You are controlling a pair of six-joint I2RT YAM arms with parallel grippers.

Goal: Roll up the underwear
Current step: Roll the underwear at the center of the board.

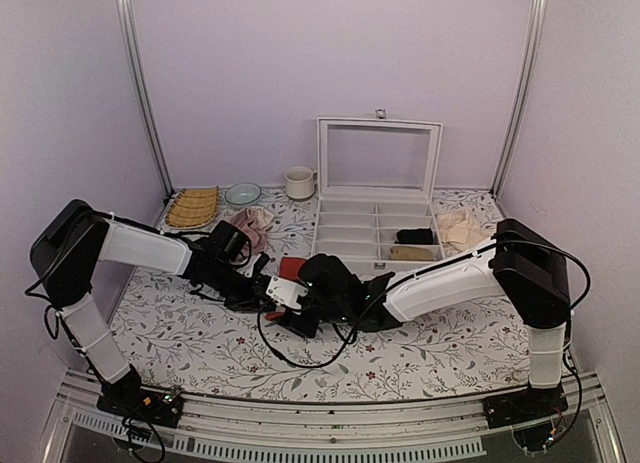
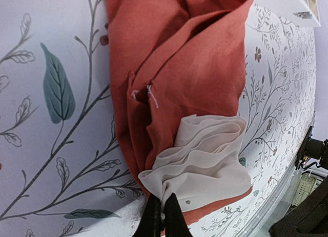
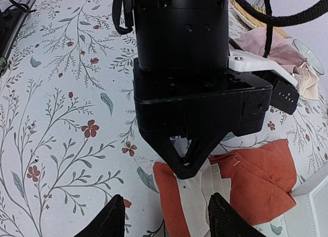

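Observation:
The underwear [image 1: 291,268] is a red-orange bundle on the floral table, just in front of the box's left corner. In the left wrist view its folded orange body [image 2: 179,68] lies ahead, and the bunched cream waistband [image 2: 205,163] is nearest me. My left gripper [image 2: 162,219] is shut on the waistband's edge; it also shows in the top view [image 1: 262,295]. My right gripper [image 3: 171,219] is open and hovers over the underwear [image 3: 251,178], facing the left gripper [image 3: 190,168]. In the top view the right gripper [image 1: 297,313] is close beside the left one.
A white divided box [image 1: 350,245] with its lid raised stands behind and holds dark and tan rolls. A dusty-pink cloth [image 1: 252,223] lies back left and a pale beige cloth [image 1: 460,228] lies right of the box. A mug [image 1: 298,183], a bowl [image 1: 242,193] and a yellow ridged plate [image 1: 193,208] stand at the back.

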